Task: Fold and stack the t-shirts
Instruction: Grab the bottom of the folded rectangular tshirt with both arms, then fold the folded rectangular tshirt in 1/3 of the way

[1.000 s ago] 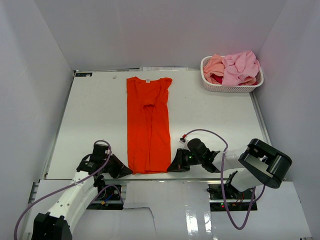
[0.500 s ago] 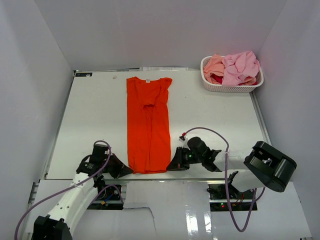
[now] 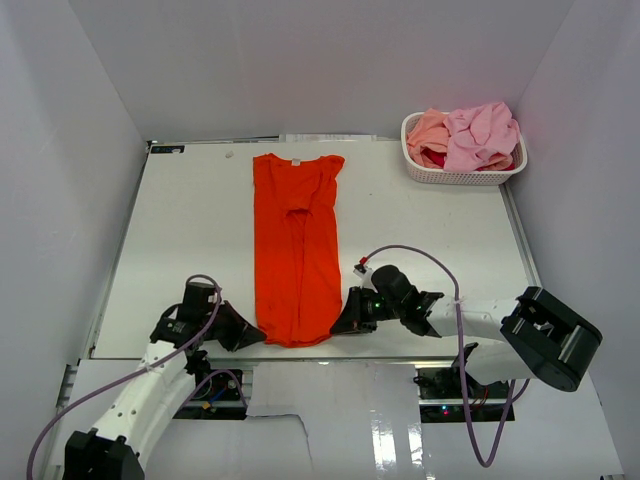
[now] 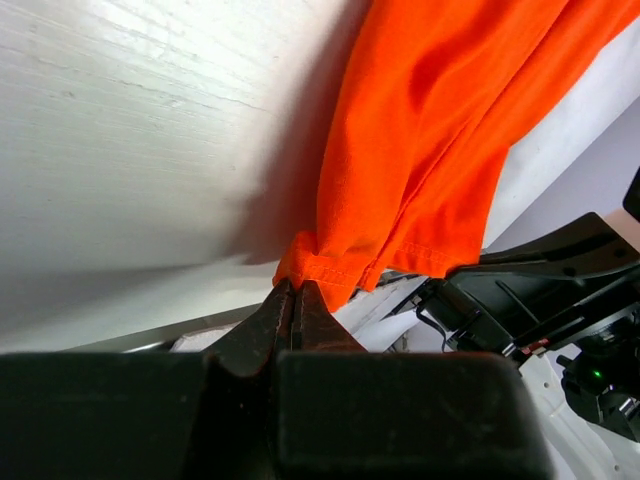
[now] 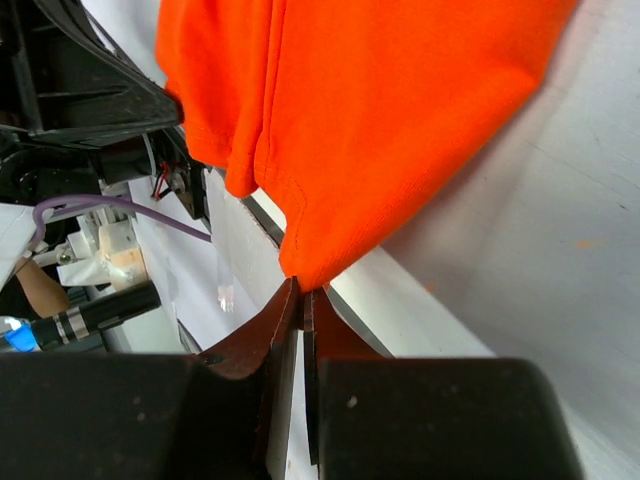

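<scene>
Pinching near-left hem corner of orange t-shirt (image 3: 296, 250) w/ left gripper (image 3: 256, 339), jaws shut; same w/ right gripper (image 3: 339, 328) on near-right corner; stretched long & narrow down table (image 3: 430, 240), collar at far end; heaped in basket (image 3: 460, 177) far right, pink & peach t-shirts (image 3: 475, 135).

Bright, even light; soft shadows.

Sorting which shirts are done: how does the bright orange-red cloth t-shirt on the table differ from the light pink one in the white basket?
The bright orange-red cloth t-shirt lies flat, folded narrow, on the white table; the light pink cloth t-shirt sits crumpled in the white perforated plastic basket. The left gripper and right gripper pinch the orange-red shirt's hem corners; neither touches the pink one. Both are plain cloth.
</scene>
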Controlling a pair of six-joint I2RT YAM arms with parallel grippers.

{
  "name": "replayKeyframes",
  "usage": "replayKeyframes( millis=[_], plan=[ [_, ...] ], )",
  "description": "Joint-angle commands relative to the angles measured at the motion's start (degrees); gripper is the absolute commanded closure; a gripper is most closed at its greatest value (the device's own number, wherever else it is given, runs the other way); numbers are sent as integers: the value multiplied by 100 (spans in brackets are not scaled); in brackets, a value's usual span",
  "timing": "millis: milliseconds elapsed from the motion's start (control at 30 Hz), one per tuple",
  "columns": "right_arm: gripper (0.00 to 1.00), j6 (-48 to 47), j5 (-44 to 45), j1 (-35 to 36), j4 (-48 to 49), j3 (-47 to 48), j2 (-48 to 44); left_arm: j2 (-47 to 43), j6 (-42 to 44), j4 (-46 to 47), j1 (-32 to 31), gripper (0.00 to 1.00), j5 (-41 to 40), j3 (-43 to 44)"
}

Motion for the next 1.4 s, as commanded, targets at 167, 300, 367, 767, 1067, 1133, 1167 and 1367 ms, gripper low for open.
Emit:
replayKeyframes(
  millis=[167,300,367,767,1067,1133,1167,1367],
  plan=[
    [92,-228,-127,-138,-155,339,-33,137,-54,-25,18,100,-100,447],
    [92,-324,-171,-287,-313,410,-130,173,-63,-43,18,100,-153,614],
    [92,-359,-224,-366,-366,427,-157,260,-54,-42,18,100,-180,693],
    [92,-597,-444,-657,-585,647,-113,630,-28,28,18,100,-311,1062],
    [92,-834,-654,-929,-805,972,36,1121,-1,309,18,100,-355,1317],
    [92,-878,-716,-982,-823,1025,81,1236,8,362,18,100,-373,1413],
    [92,-904,-734,-1034,-866,1077,98,1349,8,414,18,100,-373,1449],
    [92,-1071,-971,-1289,-972,1324,309,1868,78,616,18,100,-417,1800]
  ],
)
